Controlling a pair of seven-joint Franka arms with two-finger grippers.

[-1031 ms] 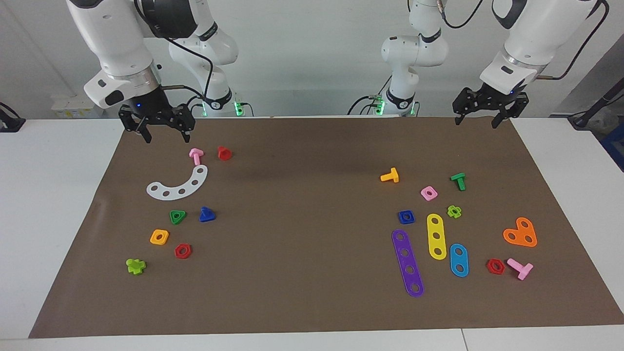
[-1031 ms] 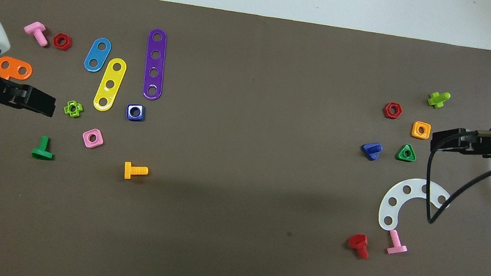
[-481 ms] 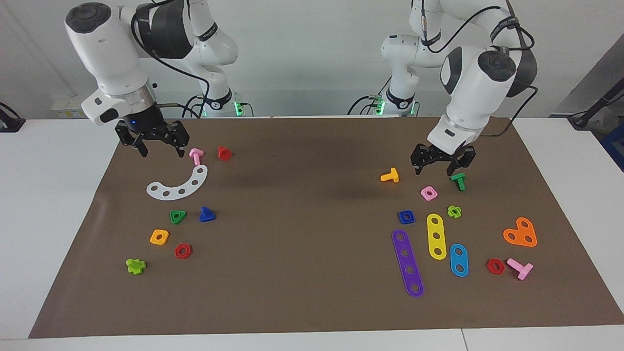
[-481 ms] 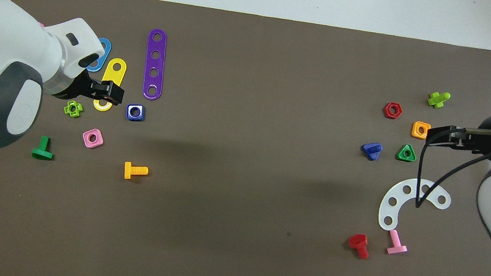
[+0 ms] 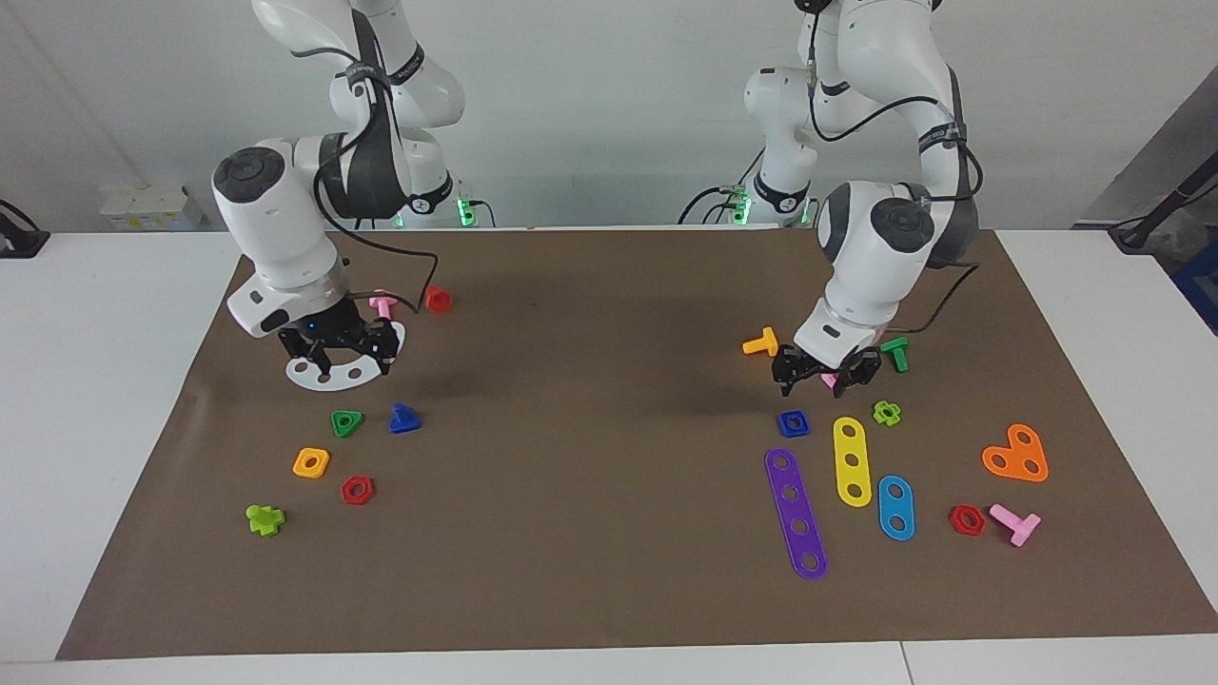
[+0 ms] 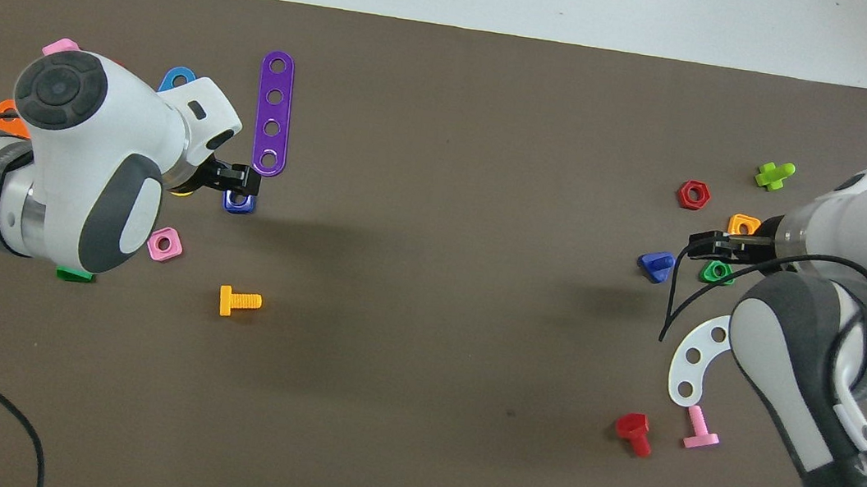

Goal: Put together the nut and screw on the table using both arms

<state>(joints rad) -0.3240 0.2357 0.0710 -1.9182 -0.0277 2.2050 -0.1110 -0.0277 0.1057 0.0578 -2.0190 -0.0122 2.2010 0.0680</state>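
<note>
While both glossy white jointed arms reach low over the brown mat on the white worktop (image 5: pixel 114 400), neither has hold of anything; the left gripper (image 5: pixel 824 374) hangs with its jaws parted and empty, tips clear of the mat, over the spot just nearer the robots than the small dark-blue square plastic nut (image 5: pixel 793 422), which lies flat beside the end of the purple four-hole strip (image 5: pixel 796 514) toward the left arm's end; part of a pink square nut (image 6: pixel 164 243) shows between the jaws in the facing view; the right gripper (image 5: pixel 344 357) hangs a little farther from the robots than the white curved five-hole plate (image 5: pixel 328 380), jaws likewise apart and empty; the small dark-blue triangular-headed plastic screw (image 5: pixel 403 419) rests on the mat, farther from the robots than that plate, beside the green triangular nut (image 5: pixel 346 422).
</note>
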